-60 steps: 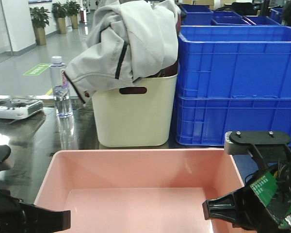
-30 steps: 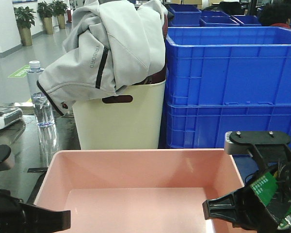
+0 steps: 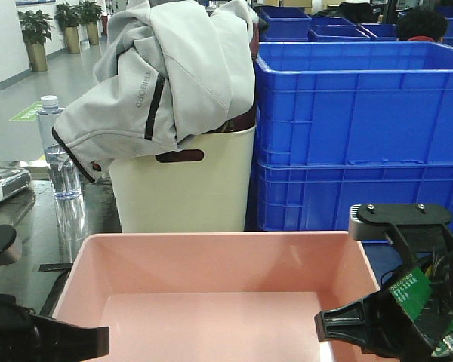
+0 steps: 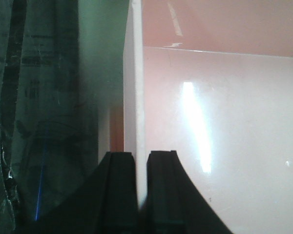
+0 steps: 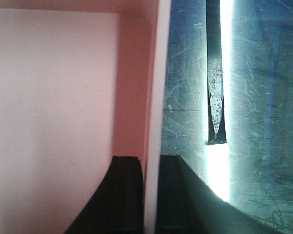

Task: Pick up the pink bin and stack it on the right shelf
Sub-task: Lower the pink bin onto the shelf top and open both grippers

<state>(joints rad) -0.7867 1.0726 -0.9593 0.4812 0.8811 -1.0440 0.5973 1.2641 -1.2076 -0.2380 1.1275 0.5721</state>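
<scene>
Pink bin (image 3: 211,275) clamped at both side walls.
The left gripper (image 4: 140,187) and right gripper (image 5: 149,195) are each closed tightly on a wall; the bin is seen before the cream bin (image 3: 181,192) and blue crates (image 3: 362,113).

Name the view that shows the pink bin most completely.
The exterior front-facing view: there the pink bin shows its far wall, side walls and floor. Each wrist view gives only a close slice: the left gripper pinching its left wall, the right gripper pinching its right wall.
</scene>
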